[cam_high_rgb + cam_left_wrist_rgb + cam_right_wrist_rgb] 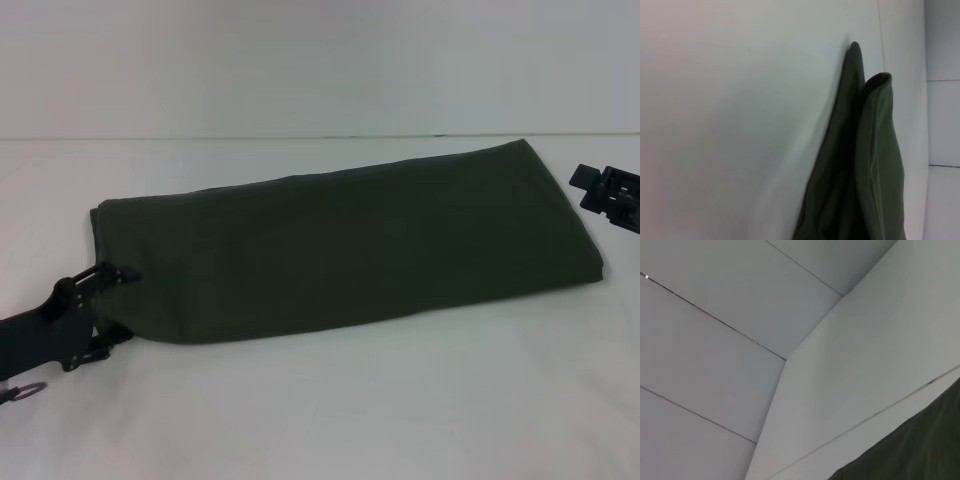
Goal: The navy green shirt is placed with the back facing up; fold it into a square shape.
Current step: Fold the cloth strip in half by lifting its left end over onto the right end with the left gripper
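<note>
White table, white panelled wall

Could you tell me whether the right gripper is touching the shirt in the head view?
No, the right gripper sits apart from the navy green shirt, with bare white table showing between them.

Left claw tips buried in shirt edge; right claw cropped by frame edge

One navy green shirt (folded lengthwise); two grippers, left, right seemingly just clear
</note>
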You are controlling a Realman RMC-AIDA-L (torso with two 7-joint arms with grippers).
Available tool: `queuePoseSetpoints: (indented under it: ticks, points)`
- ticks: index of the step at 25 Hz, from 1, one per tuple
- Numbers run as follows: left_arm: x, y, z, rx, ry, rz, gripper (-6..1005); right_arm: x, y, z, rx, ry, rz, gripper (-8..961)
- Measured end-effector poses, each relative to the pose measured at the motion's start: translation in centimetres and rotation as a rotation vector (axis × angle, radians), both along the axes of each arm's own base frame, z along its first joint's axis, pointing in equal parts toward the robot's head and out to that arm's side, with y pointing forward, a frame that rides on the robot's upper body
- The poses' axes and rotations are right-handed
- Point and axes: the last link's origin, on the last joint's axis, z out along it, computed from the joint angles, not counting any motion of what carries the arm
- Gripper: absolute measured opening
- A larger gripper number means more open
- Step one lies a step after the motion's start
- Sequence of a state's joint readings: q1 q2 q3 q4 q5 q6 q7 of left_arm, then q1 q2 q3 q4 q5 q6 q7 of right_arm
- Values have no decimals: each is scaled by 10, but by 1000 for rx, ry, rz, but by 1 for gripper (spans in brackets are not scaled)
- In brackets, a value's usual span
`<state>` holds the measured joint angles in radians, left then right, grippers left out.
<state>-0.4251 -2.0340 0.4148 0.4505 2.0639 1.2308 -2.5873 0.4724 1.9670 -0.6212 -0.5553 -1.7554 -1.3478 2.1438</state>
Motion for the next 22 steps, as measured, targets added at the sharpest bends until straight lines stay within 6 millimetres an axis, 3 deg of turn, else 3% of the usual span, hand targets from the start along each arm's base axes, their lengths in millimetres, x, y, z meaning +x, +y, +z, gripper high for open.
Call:
queuePoseSetpoints:
  ticks: [7,15,22]
  points:
    - [14,3,4,13,2,-131,949,0,0,1,3,5,-3,627]
    - [0,-10,3,-73,19,-56,950,-1,2,1,9,7,-1,628]
    - [1,6,3,-32,63,-36,902,-2,2,1,7,10,0,628]
